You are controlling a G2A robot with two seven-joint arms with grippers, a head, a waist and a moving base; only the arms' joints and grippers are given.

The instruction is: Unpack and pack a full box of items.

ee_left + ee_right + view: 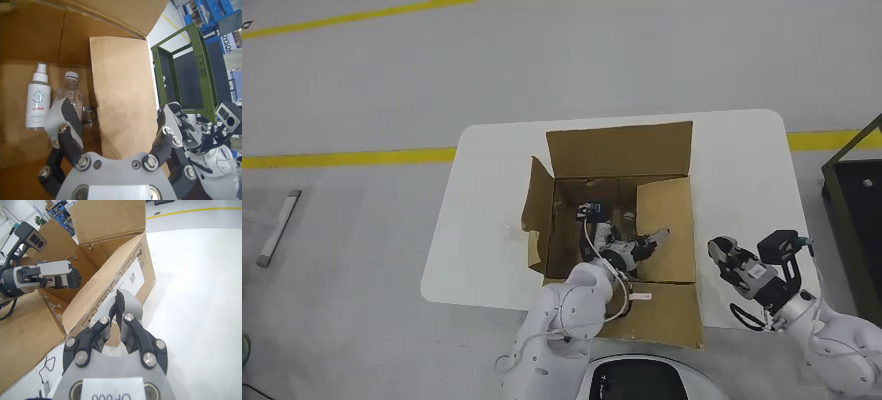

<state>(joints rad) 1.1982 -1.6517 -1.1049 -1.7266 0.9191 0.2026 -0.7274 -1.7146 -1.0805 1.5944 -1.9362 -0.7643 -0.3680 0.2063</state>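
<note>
**Left gripper open over the box, right gripper closed beside it**

The cardboard box [620, 150] sits on the white table [742, 160] with three flaps folded out and the right-hand one folded in. The left gripper [647, 243] hangs over the opening, toward the box's right-hand side. Its fingers [65, 111] are spread wide and hold nothing. From the left wrist camera, a pale side flap [122, 85] lies beyond and between the two fingers. Whether either finger touches it cannot be told.

A white spray bottle [37, 98] lies on the box floor. Just beside it is a clear plastic bottle [70, 91] with a white cap, and both caps point toward the same box wall. A small glassy thing [88, 115] sits between the clear bottle and the flap's edge (the near finger hides too much of it to say what it is).

The right gripper [722, 252] is outside the box, over bare table on the box's right. It is close to the outer wall, which carries a white label [135, 275]. Its fingertips are pressed together with nothing between them. A green metal cart [200, 62] stands off the table on that side.
</note>
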